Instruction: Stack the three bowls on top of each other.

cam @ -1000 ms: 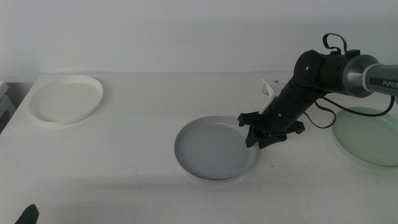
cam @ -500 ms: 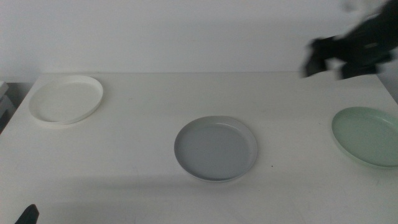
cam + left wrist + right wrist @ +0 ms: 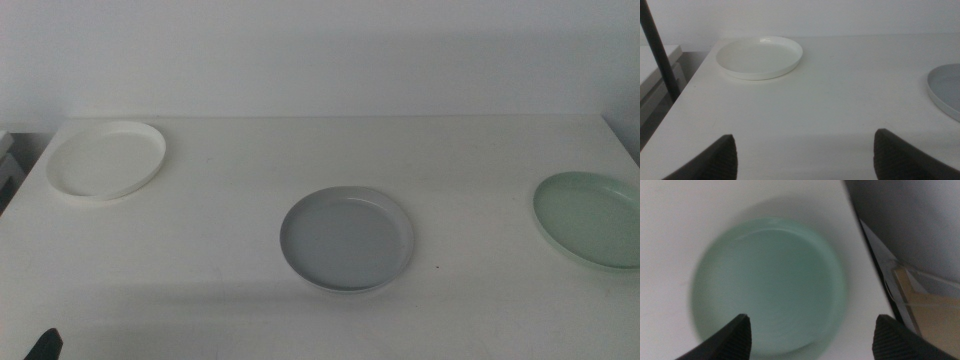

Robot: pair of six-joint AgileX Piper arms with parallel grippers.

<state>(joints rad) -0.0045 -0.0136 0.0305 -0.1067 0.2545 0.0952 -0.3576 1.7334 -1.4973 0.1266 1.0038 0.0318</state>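
1. Three bowls are seen on the white table [image 3: 330, 150], none stacked and all well apart.
2. The white bowl [image 3: 106, 160] is set near the far left corner, the pale grey bowl [image 3: 346, 240] near the middle, and the mint green bowl [image 3: 590, 219] at the right edge.
3. The left gripper [image 3: 805, 155] is held low at the table's near left edge, its jaws spread wide and empty; only its tip is shown in the middle view.
4. The right gripper [image 3: 812, 332] is held above the mint green bowl, jaws wide apart, nothing gripped; it is outside the middle view.
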